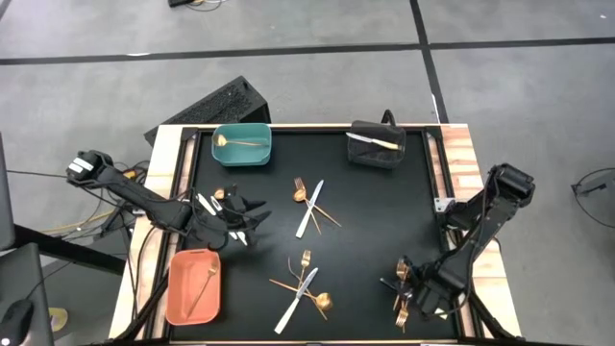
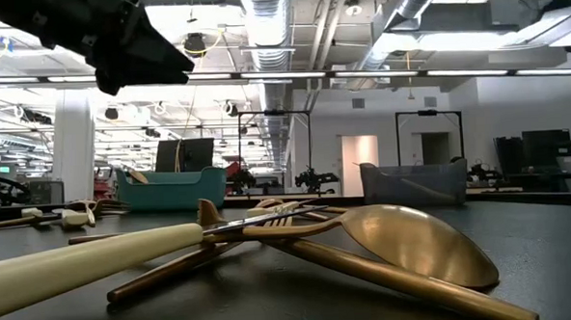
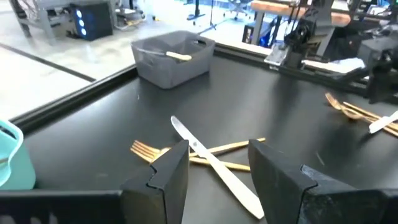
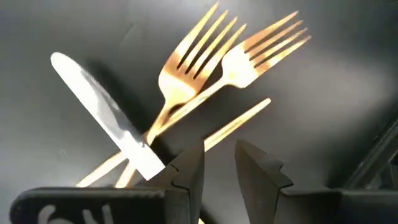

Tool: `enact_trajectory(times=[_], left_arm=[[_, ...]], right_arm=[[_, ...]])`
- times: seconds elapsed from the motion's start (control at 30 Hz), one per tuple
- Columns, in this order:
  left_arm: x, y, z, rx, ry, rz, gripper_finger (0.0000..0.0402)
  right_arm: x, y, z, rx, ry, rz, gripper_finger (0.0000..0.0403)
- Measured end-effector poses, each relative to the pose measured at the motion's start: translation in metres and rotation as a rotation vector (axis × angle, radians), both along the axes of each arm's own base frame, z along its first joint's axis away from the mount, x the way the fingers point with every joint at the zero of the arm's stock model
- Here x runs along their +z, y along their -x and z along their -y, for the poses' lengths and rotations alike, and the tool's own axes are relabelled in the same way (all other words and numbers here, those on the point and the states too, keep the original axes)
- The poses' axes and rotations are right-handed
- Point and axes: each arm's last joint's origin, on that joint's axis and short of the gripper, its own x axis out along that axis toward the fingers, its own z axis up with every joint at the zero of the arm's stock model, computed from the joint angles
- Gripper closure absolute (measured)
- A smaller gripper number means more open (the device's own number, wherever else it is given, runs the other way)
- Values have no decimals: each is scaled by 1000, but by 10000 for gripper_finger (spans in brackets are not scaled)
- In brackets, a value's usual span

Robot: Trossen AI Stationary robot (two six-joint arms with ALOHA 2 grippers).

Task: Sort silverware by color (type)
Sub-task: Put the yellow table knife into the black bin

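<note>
No readable labels. Far teal plastic bin [image 1: 241, 144] holds a gold spoon [image 1: 233, 143], far black bin [image 1: 377, 146] a white-handled knife [image 1: 373, 141], near-left orange tray [image 1: 193, 285] one copper utensil [image 1: 201, 285]. Remaining silverware lies scattered on the black counter [image 1: 375, 226]: left gripper [image 1: 242, 223] spread and empty beside the mid-left pieces, right gripper [image 4: 217, 165] spread over crossed gold forks [image 4: 205, 62] and a white knife [image 4: 106, 118] near-right.

Your high view looks straight down on the whole table [image 1: 384, 221], arms at frame left and right. Your low view sits at tabletop level, very near a spoon [image 2: 415, 241], facing the room. Your left wrist view looks across the table at the grey bin [image 3: 171, 59], which the high view [image 1: 377, 146] shares. Your right wrist view hangs close over crossed forks [image 4: 205, 68].
</note>
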Motion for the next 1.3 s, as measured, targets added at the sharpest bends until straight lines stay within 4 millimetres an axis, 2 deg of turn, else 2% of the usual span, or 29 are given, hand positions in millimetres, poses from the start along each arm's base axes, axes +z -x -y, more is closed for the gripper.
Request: enact_trajectory(times=[0.27,0.43,0.6,0.77,0.9,1.07,1.27,1.3], left_arm=[[1,-1,0,-6,-30,-3,251],[1,-1,0,-5,-28,-2,251],[1,0,0,-6,-28,-4,251],[1,0,0,-5,-28,-5,251],[1,0,0,3,-31,-3,251],[2,0,-1,10,-29,2,251],[2,-1,-1,10,-27,5,251],[2,-1,-1,11,-27,6,251]], right_arm=[[2,2,-19,382,-92,83,287],[2,6,-27,443,-125,114,282],[1,10,-31,464,-127,113,246],[-14,14,-38,558,-135,14,209],[-30,13,-44,628,-117,-32,204],[-41,10,-44,639,-69,-85,227],[-33,3,-34,657,-79,-83,326],[-31,2,-31,668,-79,-78,328]])
